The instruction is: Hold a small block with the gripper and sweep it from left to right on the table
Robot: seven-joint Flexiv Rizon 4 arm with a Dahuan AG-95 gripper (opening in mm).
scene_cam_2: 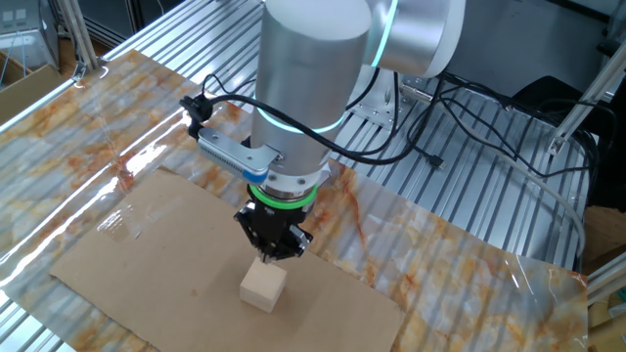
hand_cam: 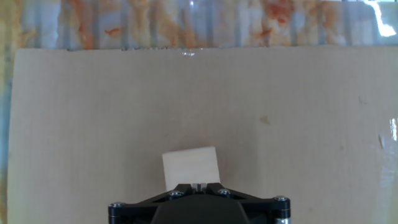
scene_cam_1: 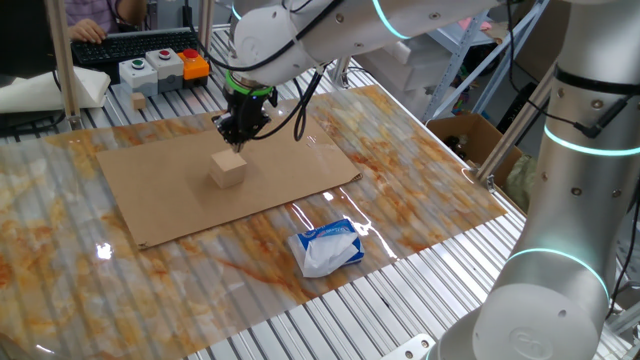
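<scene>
The small block point(scene_cam_1: 229, 168) is a light-tan wooden cube resting on the brown cardboard sheet point(scene_cam_1: 160, 190) on the table point(scene_cam_1: 420, 190). The gripper point(scene_cam_1: 240, 133), black with a green ring, hangs just above and behind the block with its fingers closed together, holding nothing. In the other fixed view the gripper point(scene_cam_2: 275, 251) tips sit just above the block's point(scene_cam_2: 263, 286) far top edge. In the hand view the block point(hand_cam: 191, 167) lies right in front of the closed fingertips point(hand_cam: 199, 186).
A white-and-blue soft packet point(scene_cam_1: 326, 247) lies on the marbled sheet in front of the cardboard. A button box point(scene_cam_1: 160, 68) and a tiny tan block point(scene_cam_1: 137, 101) sit at the far left edge. A cardboard box point(scene_cam_1: 470, 135) stands beyond the right edge.
</scene>
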